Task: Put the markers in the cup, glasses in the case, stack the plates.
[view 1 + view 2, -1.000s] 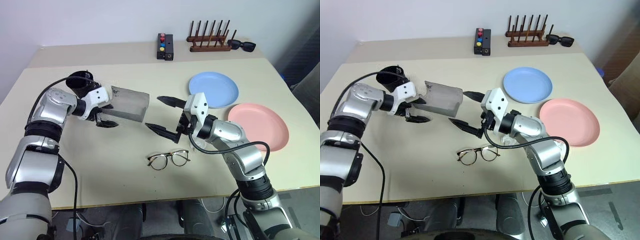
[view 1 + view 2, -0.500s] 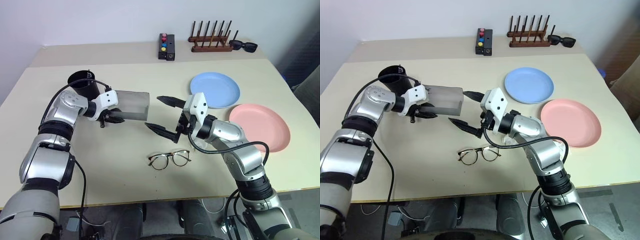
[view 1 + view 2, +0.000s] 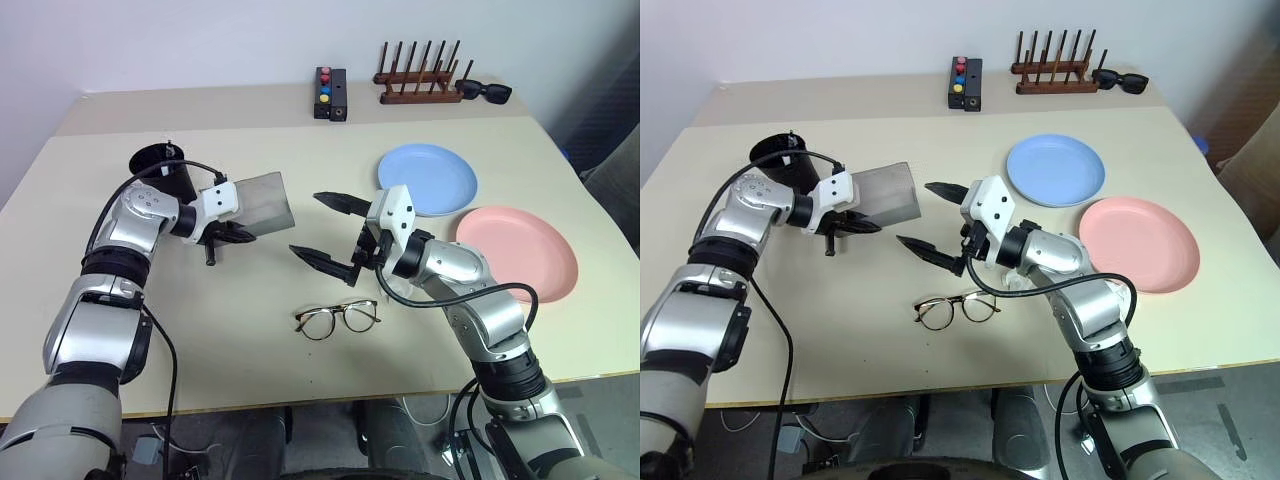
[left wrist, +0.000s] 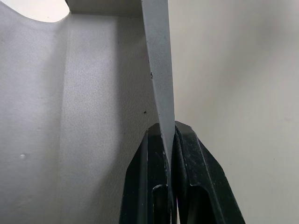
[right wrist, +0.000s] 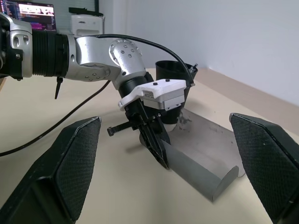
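Left gripper (image 4: 169, 140) clamped tight on thin wall of grey felt-surfaced hard-shell glasses case (image 3: 262, 203); case held open, tilted, just beside tall black tapered plastic cup (image 3: 160, 165). Right gripper (image 3: 327, 229) spread wide, nothing held, hung over table facing case. Thin dark-rimmed round-lens glasses (image 3: 338, 319) laid on beige table (image 3: 250, 340), just below right gripper. Light blue round plate (image 3: 428, 178) and salmon pink round plate (image 3: 520, 250) side by side, unstacked, beyond right arm.

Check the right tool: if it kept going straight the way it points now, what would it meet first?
Probably the grey case, held by the left tool. It lies straight ahead between the right tool's open fingers, though depth is hard to judge.
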